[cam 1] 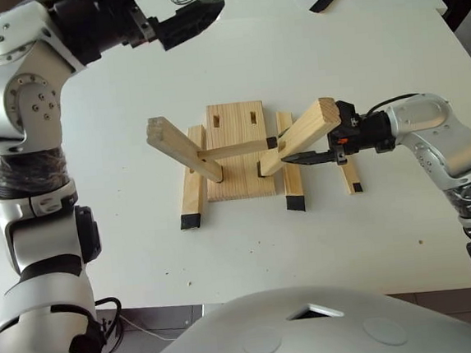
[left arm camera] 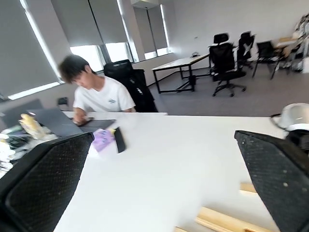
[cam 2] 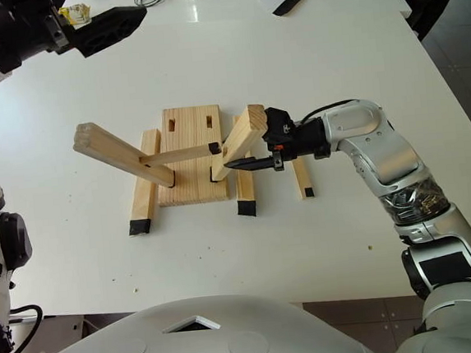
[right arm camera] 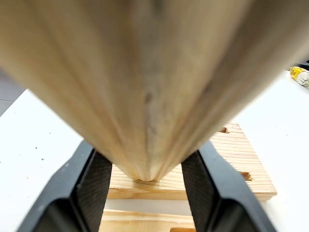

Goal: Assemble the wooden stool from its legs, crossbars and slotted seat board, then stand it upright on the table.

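Your right gripper (cam 1: 301, 151) clamps the right leg (cam 1: 309, 124), which leans from the board (cam 1: 234, 115) toward the table's (cam 1: 358, 67) right edge. Your left gripper (cam 1: 193, 21) hangs released, well apart.

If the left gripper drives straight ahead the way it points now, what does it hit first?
Likely nothing soon. The open left gripper hangs above the white table, aimed across bare tabletop. The small purple packet and flat black strip lie beside that line; depth is unclear.
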### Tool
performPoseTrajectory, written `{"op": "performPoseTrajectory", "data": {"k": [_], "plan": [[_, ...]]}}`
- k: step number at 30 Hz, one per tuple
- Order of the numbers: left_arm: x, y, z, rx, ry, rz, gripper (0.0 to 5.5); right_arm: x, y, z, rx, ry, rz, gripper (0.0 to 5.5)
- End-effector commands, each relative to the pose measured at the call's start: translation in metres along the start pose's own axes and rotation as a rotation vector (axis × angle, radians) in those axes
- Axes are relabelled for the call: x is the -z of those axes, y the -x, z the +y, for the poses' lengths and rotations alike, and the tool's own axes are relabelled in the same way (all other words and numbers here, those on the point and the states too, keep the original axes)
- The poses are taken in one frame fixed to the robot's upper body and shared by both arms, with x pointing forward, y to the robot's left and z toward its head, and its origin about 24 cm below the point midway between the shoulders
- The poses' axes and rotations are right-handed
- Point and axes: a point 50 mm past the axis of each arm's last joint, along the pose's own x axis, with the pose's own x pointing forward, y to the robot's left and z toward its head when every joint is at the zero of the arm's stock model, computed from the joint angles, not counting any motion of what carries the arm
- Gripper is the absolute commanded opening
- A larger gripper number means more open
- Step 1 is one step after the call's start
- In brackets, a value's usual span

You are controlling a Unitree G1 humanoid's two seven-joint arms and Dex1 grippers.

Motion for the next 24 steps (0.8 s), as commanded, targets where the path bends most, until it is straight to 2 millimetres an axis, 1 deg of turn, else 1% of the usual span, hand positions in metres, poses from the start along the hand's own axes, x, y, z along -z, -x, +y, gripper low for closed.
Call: {"op": "performPoseTrajectory", "data": {"k": [1,5,8,12,17,24], "plan": [[0.015,-0.024,-0.012,0.173,-0.254,0.115,5.40,0.048,-0.009,0.019,-0.021,-0.143,0.214,2.04],[0.028,-0.028,-0.022,0.318,-0.348,0.173,5.40,0.046,-0.012,0.018,-0.032,-0.135,0.213,2.04],[0.033,-0.027,-0.022,0.364,-0.355,0.199,5.40,0.043,-0.012,0.017,-0.046,-0.130,0.218,2.04],[0.040,-0.027,-0.014,0.354,-0.346,0.223,5.40,0.039,-0.012,0.019,-0.077,-0.130,0.225,2.04],[0.041,-0.029,-0.007,0.296,-0.277,0.203,5.40,0.036,-0.006,0.026,-0.119,-0.147,0.238,2.04],[0.049,-0.019,-0.008,0.267,-0.247,0.228,5.40,0.034,0.004,0.043,-0.172,-0.184,0.262,2.04]]}}
